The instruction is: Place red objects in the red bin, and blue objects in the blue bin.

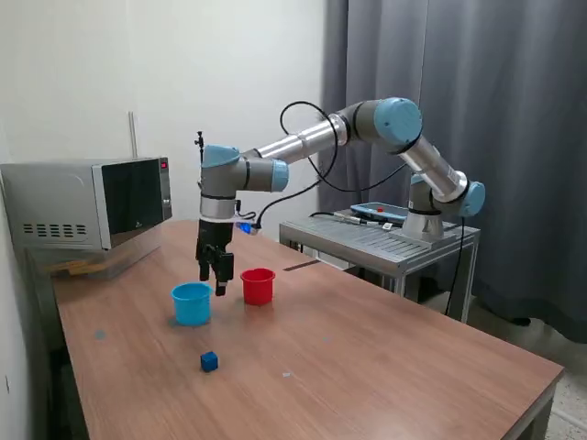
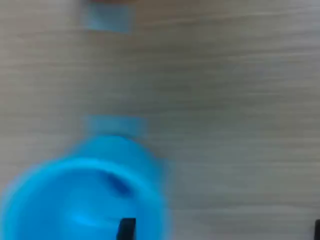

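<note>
The light blue cup (image 1: 192, 303) stands on the wooden table, with the red cup (image 1: 258, 286) to the exterior view's right of it. My gripper (image 1: 214, 280) hangs low between the two cups, just above the blue cup's rim. One dark blue cube (image 1: 209, 361) lies on the table in front of the blue cup. In the blurred wrist view the blue cup (image 2: 75, 200) is close below, with a dark smudge (image 2: 117, 185) inside that is too blurred to identify. My gripper (image 2: 222, 229) is open with nothing between its fingertips (image 2: 126, 227). No red cubes show.
A microwave (image 1: 87, 202) stands at the table's back, on the exterior view's left. The arm's base sits on a metal cart (image 1: 385, 240) behind the table, on the exterior view's right. A pale blurred patch (image 2: 107, 17) shows on the wood in the wrist view.
</note>
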Tool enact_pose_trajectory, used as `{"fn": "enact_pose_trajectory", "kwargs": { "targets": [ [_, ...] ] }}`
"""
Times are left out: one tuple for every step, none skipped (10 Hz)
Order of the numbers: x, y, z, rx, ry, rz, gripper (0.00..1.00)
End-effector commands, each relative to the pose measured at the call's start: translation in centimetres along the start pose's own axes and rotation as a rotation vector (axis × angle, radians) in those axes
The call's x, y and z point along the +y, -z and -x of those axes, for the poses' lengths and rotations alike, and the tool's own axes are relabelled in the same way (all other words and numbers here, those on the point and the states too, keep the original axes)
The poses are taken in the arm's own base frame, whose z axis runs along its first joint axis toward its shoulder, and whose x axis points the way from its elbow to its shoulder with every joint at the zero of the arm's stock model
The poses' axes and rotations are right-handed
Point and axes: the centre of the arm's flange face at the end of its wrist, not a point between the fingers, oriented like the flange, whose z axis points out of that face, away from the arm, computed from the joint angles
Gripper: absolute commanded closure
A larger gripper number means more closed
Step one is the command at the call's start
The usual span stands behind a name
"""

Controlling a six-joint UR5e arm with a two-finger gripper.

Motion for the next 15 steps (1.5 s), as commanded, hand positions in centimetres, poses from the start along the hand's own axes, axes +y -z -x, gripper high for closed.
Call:
{"fn": "enact_pose_trajectory", "kwargs": {
  "targets": [
    [-0.2,0.4,-9.3,0.064,0.102,0.025,0.00],
    [-0.5,-1.1,-10.4,0.077,0.111,0.005,0.00],
    [0.0,-1.9,-10.4,0.077,0.111,0.005,0.00],
    [0.7,-2.5,-10.4,0.077,0.111,0.016,0.00],
    [1.0,-3.2,-10.4,0.077,0.112,0.016,0.00],
    [1.1,-3.3,-10.5,0.078,0.113,0.017,0.00],
    [1.4,-3.2,-10.2,0.077,0.111,0.025,0.00],
    [1.7,-3.6,-9.8,0.076,0.108,0.030,0.00],
    [2.1,-4.2,-9.8,0.078,0.110,0.035,0.00],
    [2.5,-5.3,-10.3,0.081,0.118,0.038,0.00],
    [2.6,-6.2,-10.8,0.109,0.123,0.039,0.00],
    [2.8,-6.2,-11.3,0.145,0.125,0.050,0.00],
    [3.0,-6.1,-11.6,0.154,0.130,0.066,0.00],
    [3.1,-6.0,-11.6,0.154,0.136,0.069,0.00],
    [3.6,-5.1,-11.5,0.151,0.137,0.091,0.00]
  ]
}}
